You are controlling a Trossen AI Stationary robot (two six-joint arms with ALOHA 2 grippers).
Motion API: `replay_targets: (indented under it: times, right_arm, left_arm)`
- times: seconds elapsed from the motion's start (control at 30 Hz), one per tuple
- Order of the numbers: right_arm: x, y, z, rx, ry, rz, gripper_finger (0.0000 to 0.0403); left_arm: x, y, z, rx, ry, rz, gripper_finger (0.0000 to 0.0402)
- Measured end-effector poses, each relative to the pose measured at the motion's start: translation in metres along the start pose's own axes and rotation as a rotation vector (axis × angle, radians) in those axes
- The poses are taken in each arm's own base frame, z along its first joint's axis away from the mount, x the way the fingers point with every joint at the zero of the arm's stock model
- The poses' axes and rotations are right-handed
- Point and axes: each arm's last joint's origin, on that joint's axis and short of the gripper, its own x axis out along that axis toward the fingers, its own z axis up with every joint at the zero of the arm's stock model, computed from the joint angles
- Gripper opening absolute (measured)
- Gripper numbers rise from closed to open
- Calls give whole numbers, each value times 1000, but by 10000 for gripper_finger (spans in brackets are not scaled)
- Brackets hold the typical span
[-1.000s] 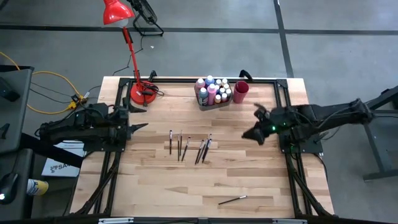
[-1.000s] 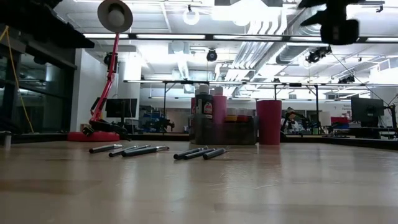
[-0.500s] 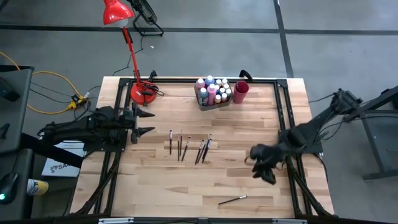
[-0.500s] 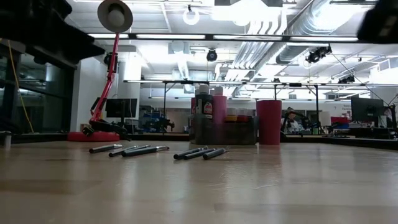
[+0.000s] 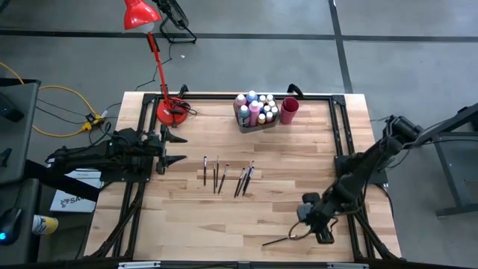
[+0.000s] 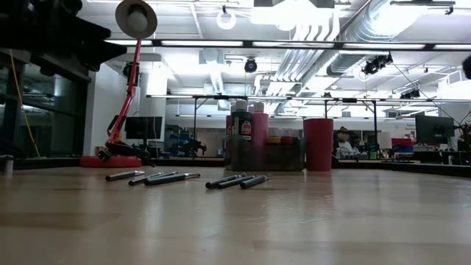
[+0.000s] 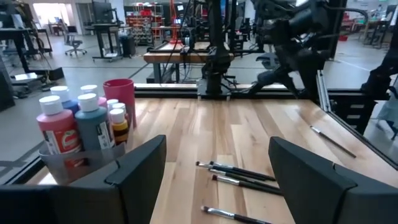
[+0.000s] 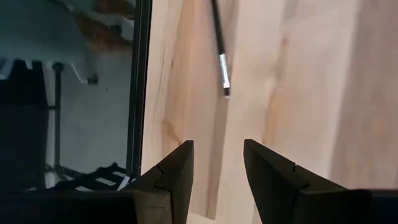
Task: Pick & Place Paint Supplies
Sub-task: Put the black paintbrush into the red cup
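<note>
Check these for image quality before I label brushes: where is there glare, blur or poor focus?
Low view: ceiling lights blow out white, the near table is soft, the brushes are low dark streaks.
High view: even light; the right pincer above the lone brush is a dark smear.
Left wrist view: its own fingers are blurred, paint bottles sharp.
Right wrist view: brush tip readable.

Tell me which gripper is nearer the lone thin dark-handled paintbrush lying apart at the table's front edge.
Right. The right gripper hovers open just beside the lone dark-handled paintbrush, near its tip. The left gripper waits open across the table, beyond the cluster of brushes.
</note>
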Motion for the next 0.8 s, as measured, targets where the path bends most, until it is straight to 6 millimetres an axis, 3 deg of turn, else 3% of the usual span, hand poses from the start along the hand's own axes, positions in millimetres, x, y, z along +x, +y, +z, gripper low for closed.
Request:
replay_targets:
  times: [0.27,0.43,0.8]
  right_arm:
    - [37,21,13,-165,11,-120,134]
    - [54,23,17,-162,94,-228,134]
    - [69,26,22,-156,102,-231,134]
  left_arm:
    - [0,0,-3,3,28,4,277]
    - [0,0,-4,4,42,3,277]
    - [0,-1,-8,5,86,-30,277]
